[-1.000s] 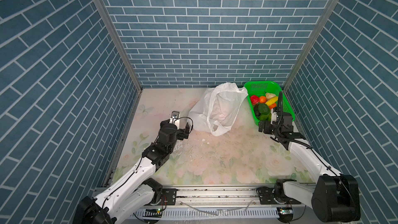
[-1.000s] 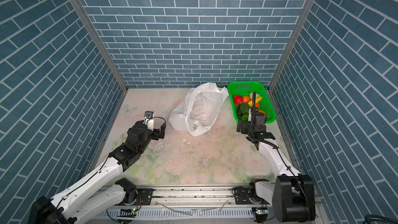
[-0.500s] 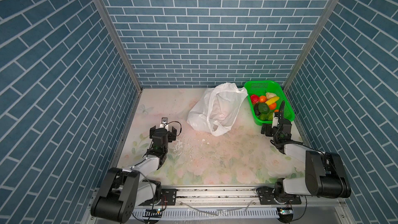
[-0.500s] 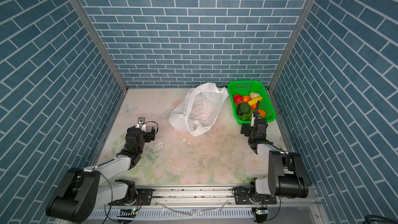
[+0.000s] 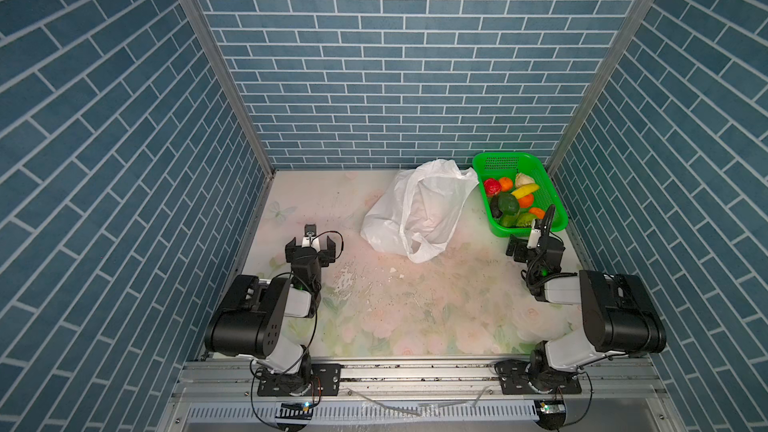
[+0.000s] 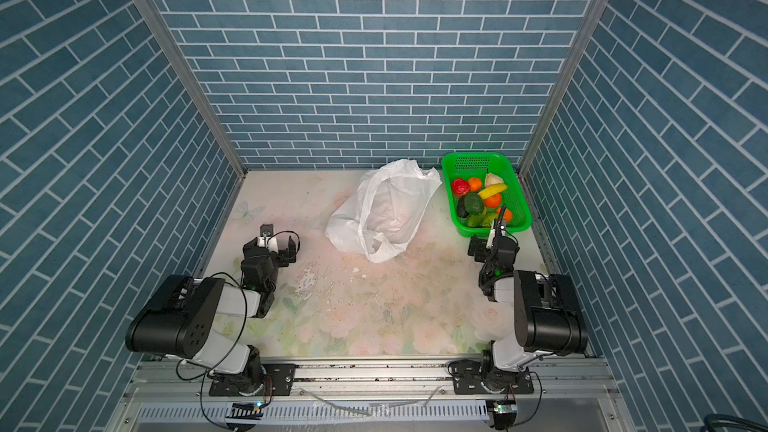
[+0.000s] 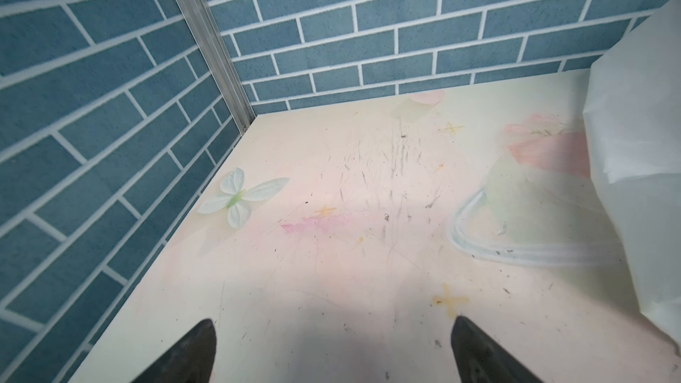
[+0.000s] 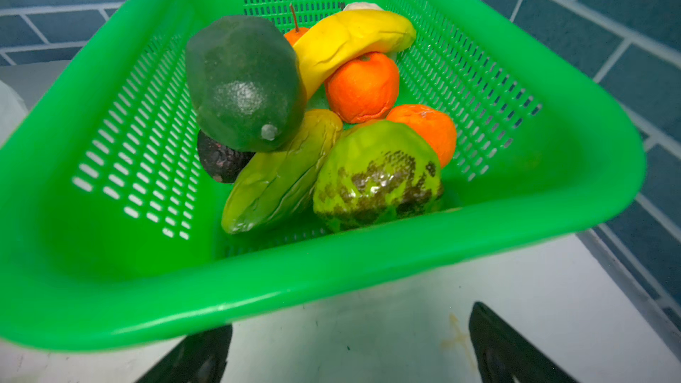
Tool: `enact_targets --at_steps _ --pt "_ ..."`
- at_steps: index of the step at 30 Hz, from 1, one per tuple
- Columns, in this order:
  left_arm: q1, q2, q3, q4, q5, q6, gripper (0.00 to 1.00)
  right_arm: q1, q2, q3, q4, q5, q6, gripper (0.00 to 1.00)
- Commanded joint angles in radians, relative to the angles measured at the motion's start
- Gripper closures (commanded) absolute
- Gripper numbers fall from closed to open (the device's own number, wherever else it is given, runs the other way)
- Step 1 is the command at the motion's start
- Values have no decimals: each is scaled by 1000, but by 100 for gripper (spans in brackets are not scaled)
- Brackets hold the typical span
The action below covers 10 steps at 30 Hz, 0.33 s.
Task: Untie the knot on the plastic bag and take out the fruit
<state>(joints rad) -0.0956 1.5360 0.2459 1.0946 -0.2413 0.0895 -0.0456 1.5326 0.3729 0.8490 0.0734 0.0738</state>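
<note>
Fruit (image 5: 509, 203) piled in green basket (image 5: 503, 156), beside plastic bag (image 5: 419, 209) lying slack, mouth open, no knot visible. Left gripper (image 7: 333, 344), right gripper (image 8: 353, 359): both spread wide, empty; right just short of basket. Seemingly done; park low, avoid snagging plastic bag, nudging basket.

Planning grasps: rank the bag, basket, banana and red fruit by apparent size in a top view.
In a top view, largest to smallest:
1. bag
2. basket, a little smaller
3. banana and red fruit: one longer, one rounder, too alike to rank.
</note>
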Motion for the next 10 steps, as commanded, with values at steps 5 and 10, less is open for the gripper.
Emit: enact_targets --at_steps 5,10 --pt "7 4 0 57 10 -5 0 12 3 -14 75 54 2 1" --pt "8 3 6 47 8 -9 0 13 3 -21 88 47 -2 1"
